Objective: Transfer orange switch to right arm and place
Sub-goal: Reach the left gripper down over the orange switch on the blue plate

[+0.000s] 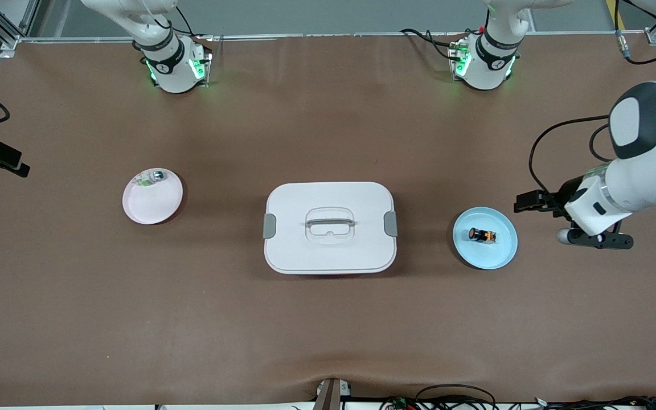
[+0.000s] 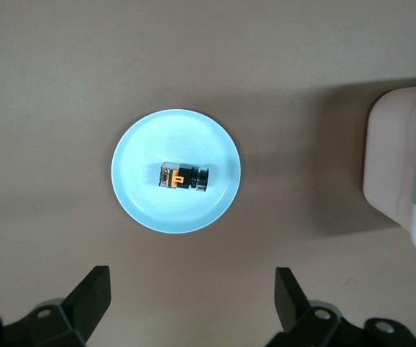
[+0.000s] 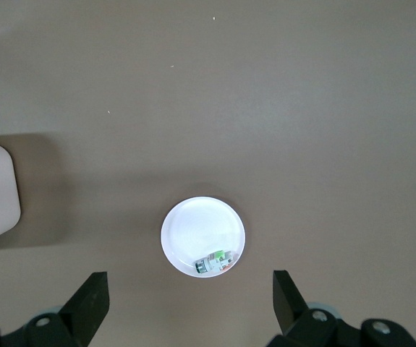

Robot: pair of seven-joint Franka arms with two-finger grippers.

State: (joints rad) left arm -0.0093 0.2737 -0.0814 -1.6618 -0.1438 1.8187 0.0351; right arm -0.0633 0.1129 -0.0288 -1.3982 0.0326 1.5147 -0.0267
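The orange switch [image 1: 482, 234] lies on its side on the blue plate [image 1: 499, 256], its long axis running along the table's length. The left hand [image 2: 189, 296] hangs wide open and empty beside that plate, toward the left arm's end of the table, so it is much the closer one. The right hand [image 3: 189, 296], also wide open, waits over the table at the right arm's end near the white plate [image 3: 186, 238].

The right pincer [image 3: 186, 307] is barely caught at the front view's nine o'clock edge. In the left wrist view the white lidded box [image 2: 409, 188] is cropped at three o'clock. The small part [image 1: 151, 178] on the pink plate [image 1: 148, 205] is too tiny to identify.
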